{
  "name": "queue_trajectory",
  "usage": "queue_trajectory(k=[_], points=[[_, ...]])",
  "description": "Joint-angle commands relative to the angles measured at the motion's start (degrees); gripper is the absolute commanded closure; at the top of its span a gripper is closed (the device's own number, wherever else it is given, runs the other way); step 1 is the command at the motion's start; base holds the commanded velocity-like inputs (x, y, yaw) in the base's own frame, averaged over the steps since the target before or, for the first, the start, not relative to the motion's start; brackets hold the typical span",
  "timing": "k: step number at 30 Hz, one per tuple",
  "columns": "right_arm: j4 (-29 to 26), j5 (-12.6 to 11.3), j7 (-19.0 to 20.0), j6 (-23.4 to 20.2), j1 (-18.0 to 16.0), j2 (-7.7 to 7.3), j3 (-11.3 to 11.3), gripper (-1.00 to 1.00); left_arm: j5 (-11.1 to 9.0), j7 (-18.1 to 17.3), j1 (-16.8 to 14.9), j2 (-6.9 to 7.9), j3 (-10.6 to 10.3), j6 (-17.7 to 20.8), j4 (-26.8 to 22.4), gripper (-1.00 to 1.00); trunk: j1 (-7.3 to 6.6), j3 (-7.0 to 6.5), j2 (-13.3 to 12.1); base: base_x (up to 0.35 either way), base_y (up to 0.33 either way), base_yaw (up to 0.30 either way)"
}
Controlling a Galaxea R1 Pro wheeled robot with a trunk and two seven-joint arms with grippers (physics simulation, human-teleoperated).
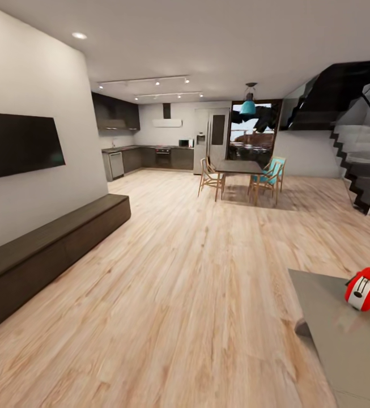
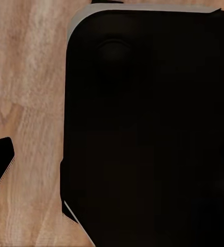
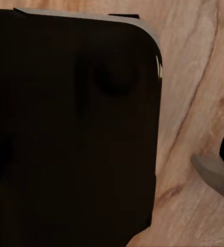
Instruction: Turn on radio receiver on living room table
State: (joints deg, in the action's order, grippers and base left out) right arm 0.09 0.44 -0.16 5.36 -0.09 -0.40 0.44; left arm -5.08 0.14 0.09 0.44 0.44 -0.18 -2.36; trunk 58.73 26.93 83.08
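From my head camera, the radio receiver [image 1: 366, 287] sits tilted on the grey worktop [image 1: 332, 334] at the far lower right of the living room, so it lies off to my right side and my right arm looks the nearer one. Ahead stretch the plank floor [image 1: 173, 294], a dark low cabinet [image 1: 49, 249] under a wall screen [image 1: 17, 144], and the dining table [image 1: 238, 166] beyond. Both wrist cameras face a dark body panel above floorboards; whether either tool is wide or narrow I cannot tell.
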Motion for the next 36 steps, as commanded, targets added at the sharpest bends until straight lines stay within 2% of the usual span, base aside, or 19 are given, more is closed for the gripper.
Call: queue_trajectory(k=[1,36], points=[[0.0,0.0,0.0,0.0,0.0,-0.01,0.0,-1.00,0.0,0.0,0.0,0.00,0.0,0.0,0.0,-1.00,0.00,0.00,0.0,0.324,0.000,0.000],[0.0,0.0,0.0,0.0,0.0,0.04,0.0,-1.00,0.0,0.0,0.0,0.00,0.0,0.0,0.0,-1.00,0.00,0.00,0.0,0.324,0.000,0.000]])
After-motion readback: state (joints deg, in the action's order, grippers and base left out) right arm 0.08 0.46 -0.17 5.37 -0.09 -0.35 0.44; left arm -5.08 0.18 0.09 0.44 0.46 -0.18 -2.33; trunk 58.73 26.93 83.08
